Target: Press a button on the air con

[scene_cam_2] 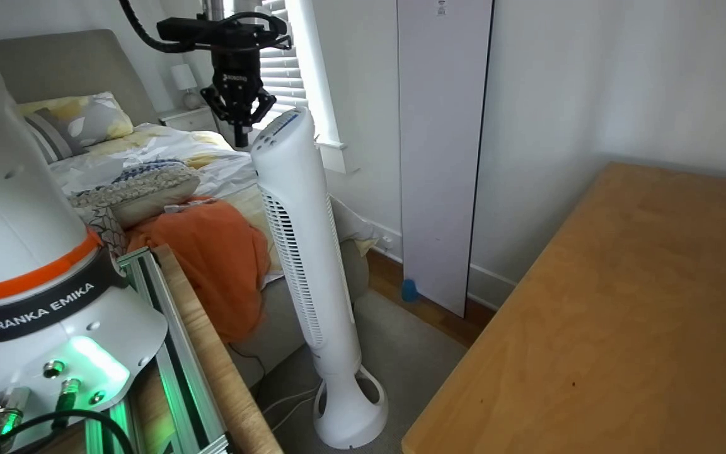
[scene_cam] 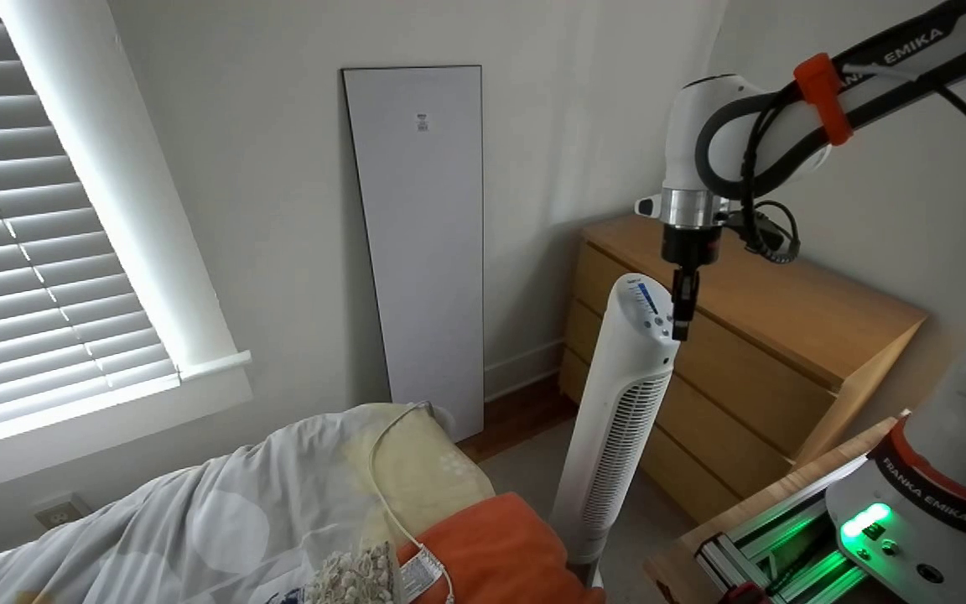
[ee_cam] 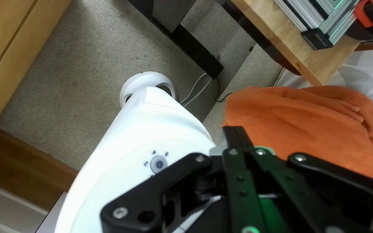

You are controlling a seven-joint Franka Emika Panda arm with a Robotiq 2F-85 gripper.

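- Air con, a slim white slant-topped tower, is standing upright.
- Black two-fingered gripper is hanging just beside its top, fingers together, gripping nothing.
- Round grey button is lying inward on that top, likely needing a sideways shift.
- White robot base is sitting farther out, on the gripper's side.

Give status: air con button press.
Done: pincer shut, pointing down by the top of the air con. In hand: probably lining up; it hangs close to that top's edge, contact unclear. Left: apparently the press; the round button shows uncovered in the wrist view.
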